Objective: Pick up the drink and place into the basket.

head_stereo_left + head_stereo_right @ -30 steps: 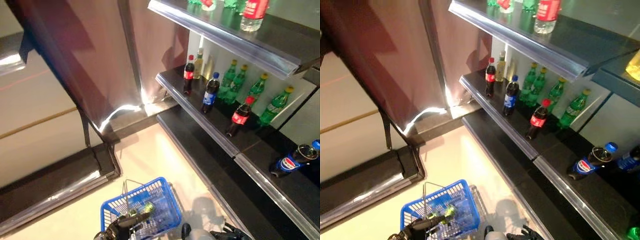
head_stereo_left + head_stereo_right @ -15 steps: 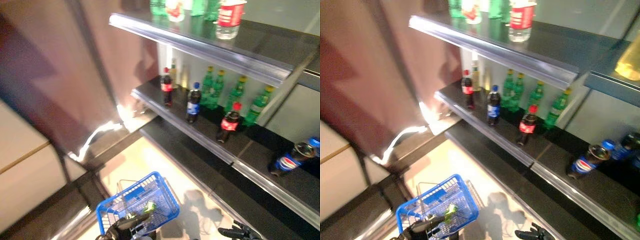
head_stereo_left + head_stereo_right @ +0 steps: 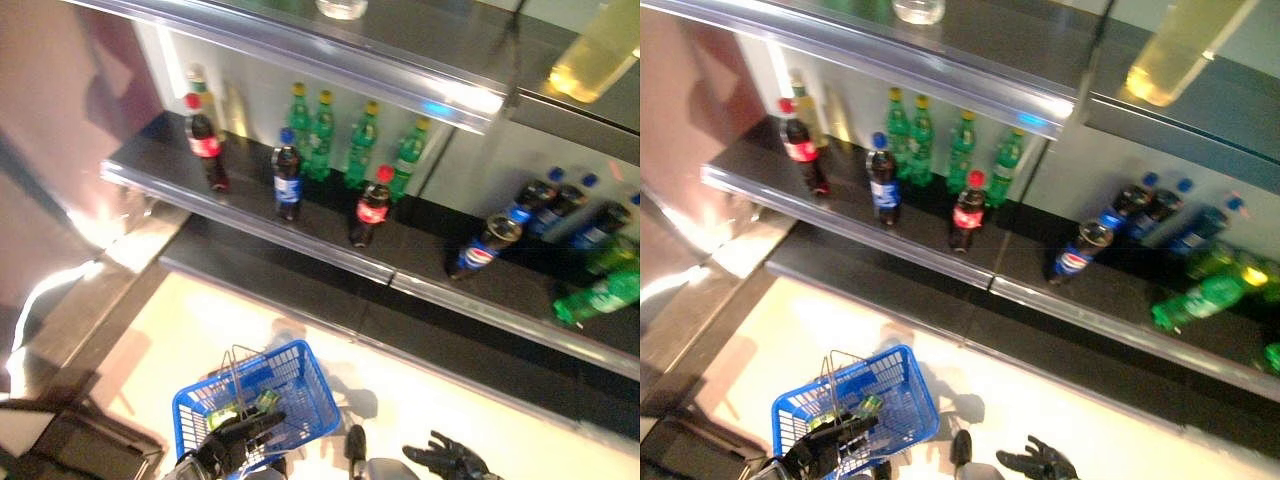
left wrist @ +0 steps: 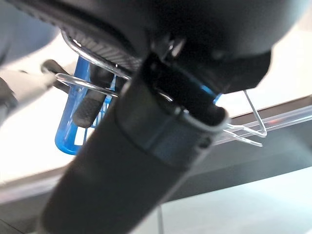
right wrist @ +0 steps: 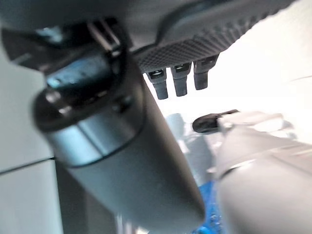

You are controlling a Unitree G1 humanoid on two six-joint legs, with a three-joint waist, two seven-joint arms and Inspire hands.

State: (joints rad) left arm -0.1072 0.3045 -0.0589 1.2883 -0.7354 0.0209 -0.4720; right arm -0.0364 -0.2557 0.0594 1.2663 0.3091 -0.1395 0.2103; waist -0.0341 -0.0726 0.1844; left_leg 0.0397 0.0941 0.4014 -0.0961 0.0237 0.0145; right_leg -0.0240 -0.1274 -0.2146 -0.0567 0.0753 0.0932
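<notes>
Below, the left hand (image 3: 228, 448) curls round the wire handle of a blue basket (image 3: 300, 385) that seems to hold a green drink already. The right hand (image 3: 445, 460) hangs open and empty. Upright bottles stand on the shelf (image 3: 330, 262) well ahead; the red-capped cola (image 3: 369, 207) is nearest its edge.

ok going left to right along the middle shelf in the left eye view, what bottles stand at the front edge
red-capped cola bottle → blue-capped cola bottle → second red-capped cola bottle → blue-labelled bottle → green bottle. The upright green bottles behind them are left out.
</notes>
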